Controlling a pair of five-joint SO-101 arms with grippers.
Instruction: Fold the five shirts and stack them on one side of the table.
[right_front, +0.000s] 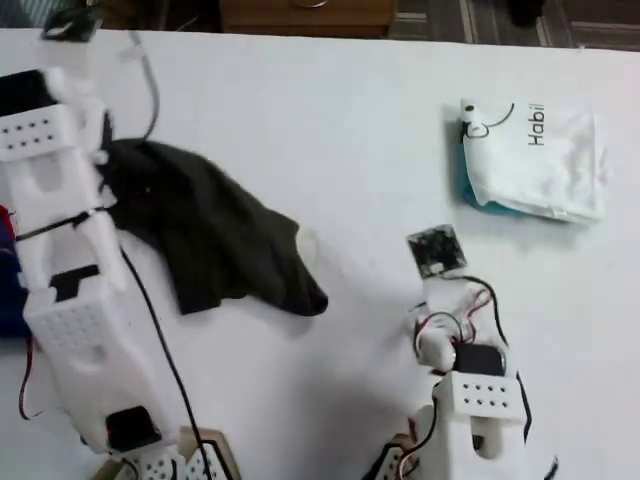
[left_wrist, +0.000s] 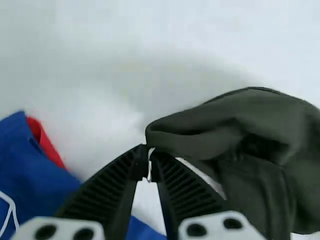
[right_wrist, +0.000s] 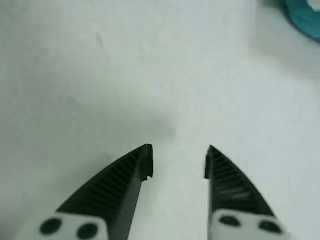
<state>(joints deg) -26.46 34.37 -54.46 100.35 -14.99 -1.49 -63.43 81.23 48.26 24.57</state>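
High view: dark shirt (right_front: 215, 235) crumpled in heap; left tool (left_wrist: 148, 162) pinching its edge; right tool (right_wrist: 177, 162) wide.

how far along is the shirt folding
Done: a white shirt lies folded on a teal shirt at one side of the table. In hand: the left gripper has its fingers shut on the edge of the crumpled dark shirt. Left: folding that one, then the blue shirt and red shirt beside it. The right gripper hangs open.
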